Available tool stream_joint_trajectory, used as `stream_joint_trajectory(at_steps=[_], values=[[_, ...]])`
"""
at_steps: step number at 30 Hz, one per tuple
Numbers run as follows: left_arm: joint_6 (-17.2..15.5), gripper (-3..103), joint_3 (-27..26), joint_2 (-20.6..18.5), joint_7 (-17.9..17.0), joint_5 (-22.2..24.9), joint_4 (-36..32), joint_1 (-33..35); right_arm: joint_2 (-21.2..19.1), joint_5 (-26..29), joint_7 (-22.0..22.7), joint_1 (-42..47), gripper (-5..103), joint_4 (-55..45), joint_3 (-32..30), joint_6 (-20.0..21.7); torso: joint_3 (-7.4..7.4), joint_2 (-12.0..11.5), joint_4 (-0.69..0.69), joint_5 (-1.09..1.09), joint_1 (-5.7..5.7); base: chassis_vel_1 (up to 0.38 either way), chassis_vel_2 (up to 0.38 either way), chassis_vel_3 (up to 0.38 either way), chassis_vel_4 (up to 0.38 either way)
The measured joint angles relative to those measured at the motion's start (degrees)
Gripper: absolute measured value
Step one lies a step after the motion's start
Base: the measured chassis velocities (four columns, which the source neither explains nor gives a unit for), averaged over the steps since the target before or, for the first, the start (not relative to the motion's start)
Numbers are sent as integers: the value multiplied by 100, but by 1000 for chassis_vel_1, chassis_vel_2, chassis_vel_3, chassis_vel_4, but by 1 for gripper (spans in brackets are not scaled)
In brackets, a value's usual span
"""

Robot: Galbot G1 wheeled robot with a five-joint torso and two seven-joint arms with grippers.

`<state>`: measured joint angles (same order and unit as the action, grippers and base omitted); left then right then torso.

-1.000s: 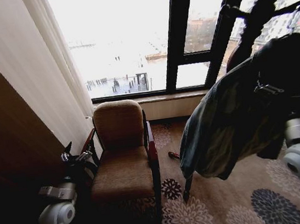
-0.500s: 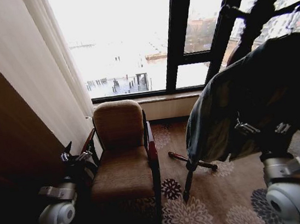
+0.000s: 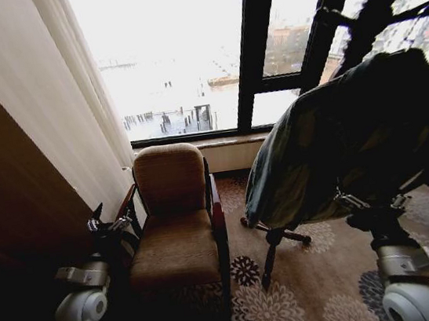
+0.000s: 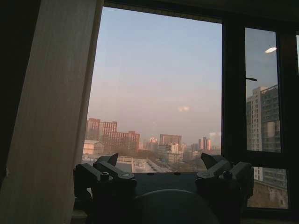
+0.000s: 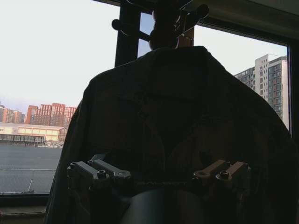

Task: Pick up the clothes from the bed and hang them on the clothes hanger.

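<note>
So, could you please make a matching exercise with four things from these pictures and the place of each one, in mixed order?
Things:
1. jacket
2. left gripper
3. right gripper
4. armchair

Places:
A. under the window, between the curtain and the stand
B. low at the armchair's left armrest
C. draped over the coat stand by the window
D. in front of the jacket's lower part

Pairs: 1-C, 2-B, 3-D, 4-A

Soft, matt denim cloth is seen in the jacket [image 3: 347,143], coarse woven upholstery and glossy dark wood in the armchair [image 3: 178,229], patterned pile in the carpet [image 3: 324,273], and smooth fabric in the curtain [image 3: 55,94].
</note>
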<state>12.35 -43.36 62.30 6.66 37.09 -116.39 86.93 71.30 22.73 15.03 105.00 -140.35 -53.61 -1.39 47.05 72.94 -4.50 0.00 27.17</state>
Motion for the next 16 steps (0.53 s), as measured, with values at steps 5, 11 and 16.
stream_joint_trajectory(at_steps=[5, 11, 16], values=[[0, 100, 0, 0, 0, 0, 0, 0, -10, 2, 2, -10, 100, 3, -2, 4, 0, 0, 0, 0, 0, 0, 0, 0, 0], [0, 100, 0, 0, 0, 0, 0, 0, -16, 4, 5, -16, 100, 5, -3, 9, 0, 0, 0, 0, 0, 0, 0, 0, 0], [0, 100, 0, 0, 0, 0, 0, 0, -20, 5, 8, -20, 100, 8, -6, 13, 0, 0, 0, 0, 0, 0, 0, 0, 0]])
